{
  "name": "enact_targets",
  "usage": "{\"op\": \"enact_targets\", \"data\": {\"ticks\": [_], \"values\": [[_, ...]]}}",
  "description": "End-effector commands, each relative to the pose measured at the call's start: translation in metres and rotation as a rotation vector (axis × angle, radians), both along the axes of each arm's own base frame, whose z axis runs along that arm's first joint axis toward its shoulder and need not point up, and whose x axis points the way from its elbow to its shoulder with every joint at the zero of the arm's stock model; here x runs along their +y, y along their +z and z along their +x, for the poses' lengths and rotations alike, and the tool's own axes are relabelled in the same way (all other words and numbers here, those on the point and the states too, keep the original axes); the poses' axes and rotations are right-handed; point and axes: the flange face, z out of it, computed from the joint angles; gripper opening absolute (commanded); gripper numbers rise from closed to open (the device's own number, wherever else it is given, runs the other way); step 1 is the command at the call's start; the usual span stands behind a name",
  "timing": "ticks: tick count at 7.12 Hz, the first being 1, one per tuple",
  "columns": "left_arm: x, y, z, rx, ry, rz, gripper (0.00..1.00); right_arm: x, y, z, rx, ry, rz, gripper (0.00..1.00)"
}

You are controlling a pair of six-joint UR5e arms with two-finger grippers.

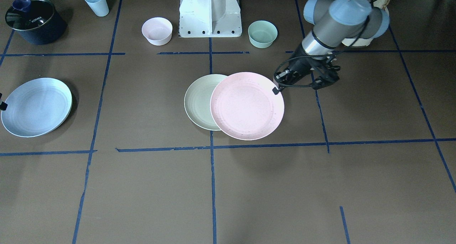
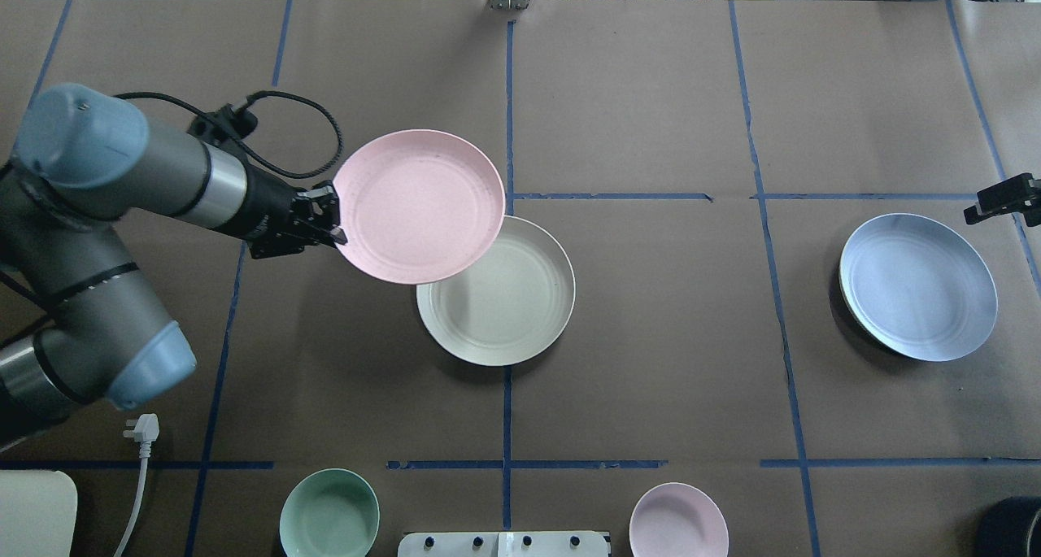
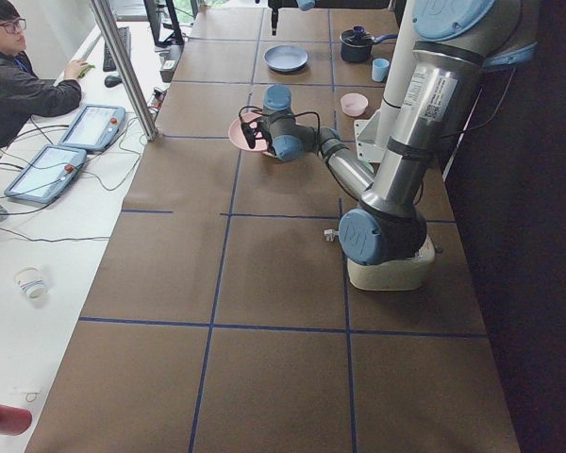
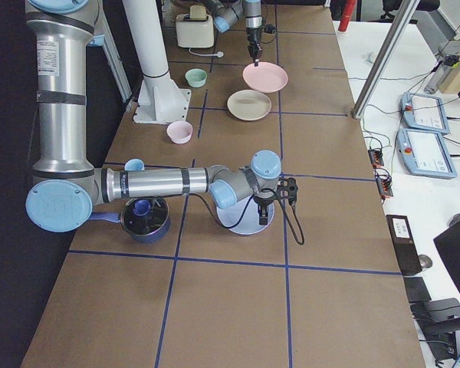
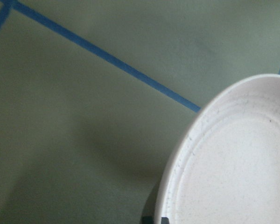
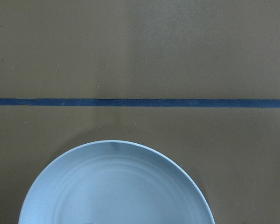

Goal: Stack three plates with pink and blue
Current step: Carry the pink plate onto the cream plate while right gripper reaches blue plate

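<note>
My left gripper [image 2: 333, 233] is shut on the near-left rim of the pink plate [image 2: 419, 206] and holds it level above the table. The pink plate overlaps the far-left part of the cream-white plate [image 2: 508, 301], which lies flat at the table's middle. The front-facing view shows the same, with the left gripper [image 1: 277, 90] at the pink plate's [image 1: 247, 105] edge. The blue plate [image 2: 917, 287] is at the right and casts a thick shadow, so it looks slightly raised. My right gripper [image 4: 261, 218] is well above its rim and is open. Its fingers are in view.
A mint-green bowl [image 2: 329, 515] and a small pink bowl [image 2: 679, 520] stand near the robot's base [image 2: 504, 545]. A dark pot [image 1: 35, 20] and a light-blue cup [image 1: 96, 2] are at the right arm's near corner. A plug [image 2: 140, 428] lies by the left arm.
</note>
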Motion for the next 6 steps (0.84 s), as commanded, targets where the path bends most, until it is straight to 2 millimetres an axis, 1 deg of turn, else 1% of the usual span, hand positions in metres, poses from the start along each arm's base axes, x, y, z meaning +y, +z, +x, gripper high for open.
{"op": "enact_targets", "data": {"ticks": [1,2,3,4,5,6], "values": [[0.037,-0.027,0.054,0.003,-0.004,-0.012,0.0,0.004,0.015,-0.028,-0.032,0.069,-0.009,1.0],[0.039,-0.024,0.06,-0.003,0.004,-0.016,0.0,0.004,0.014,-0.029,-0.042,0.075,-0.01,1.0],[0.047,-0.022,0.068,-0.007,0.02,-0.019,0.0,0.008,0.017,-0.027,-0.044,0.071,-0.017,1.0],[0.055,-0.021,0.078,-0.01,0.041,-0.019,0.13,0.01,0.018,-0.027,-0.044,0.071,-0.021,1.0],[0.051,-0.021,0.085,-0.015,0.045,-0.013,0.99,0.012,0.02,-0.026,-0.041,0.07,-0.024,1.0],[0.053,-0.025,0.083,-0.009,0.048,-0.007,1.0,0.013,0.022,-0.025,-0.041,0.069,-0.029,1.0]]}}
